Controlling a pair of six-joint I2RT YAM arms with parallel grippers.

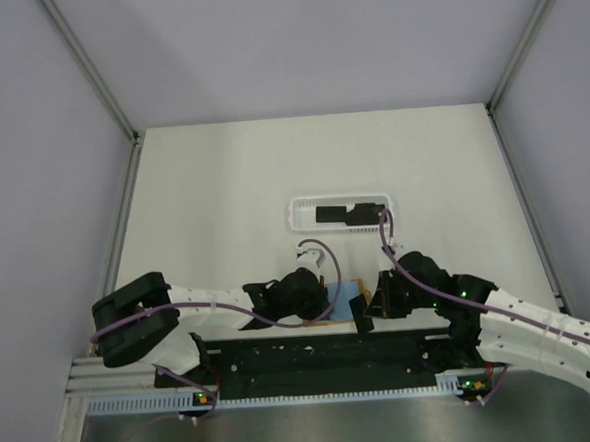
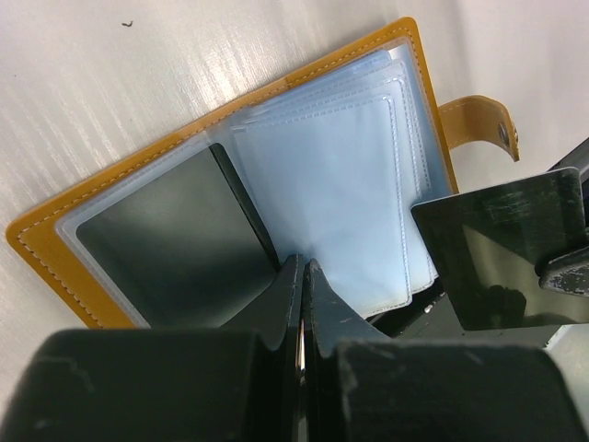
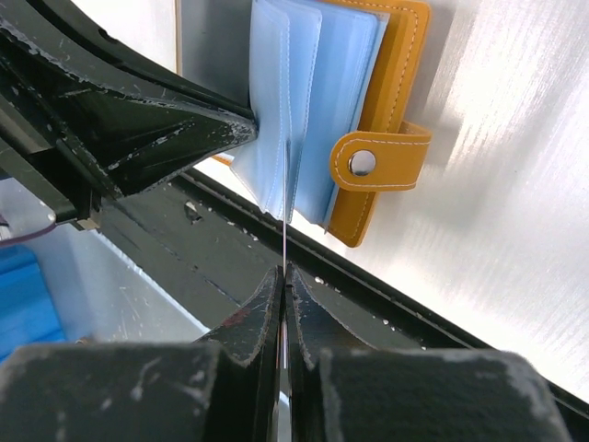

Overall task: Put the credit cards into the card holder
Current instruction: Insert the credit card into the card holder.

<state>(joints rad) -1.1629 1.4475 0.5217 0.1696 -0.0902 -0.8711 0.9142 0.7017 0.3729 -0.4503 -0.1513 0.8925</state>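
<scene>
The orange card holder point(image 2: 120, 175) lies open at the table's near edge, its pale blue sleeves point(image 2: 322, 184) fanned out and its snap tab point(image 3: 382, 161) to one side. One dark credit card point(image 2: 175, 244) sits in the left sleeve. My left gripper point(image 2: 304, 267) is shut, its tips pressed at the fold of the sleeves; whether it pinches a sleeve I cannot tell. My right gripper point(image 3: 285, 272) is shut on another credit card point(image 2: 502, 249). In the right wrist view this card shows edge-on point(image 3: 286, 212), its far edge between two sleeves. From above, the holder point(image 1: 355, 295) lies between both grippers.
A long white slotted tray point(image 1: 297, 216) stands behind the holder with more dark cards point(image 1: 350, 215) in it. The black base rail point(image 1: 323, 354) runs right under the holder's near edge. Grey walls close in the table's left, right and back sides.
</scene>
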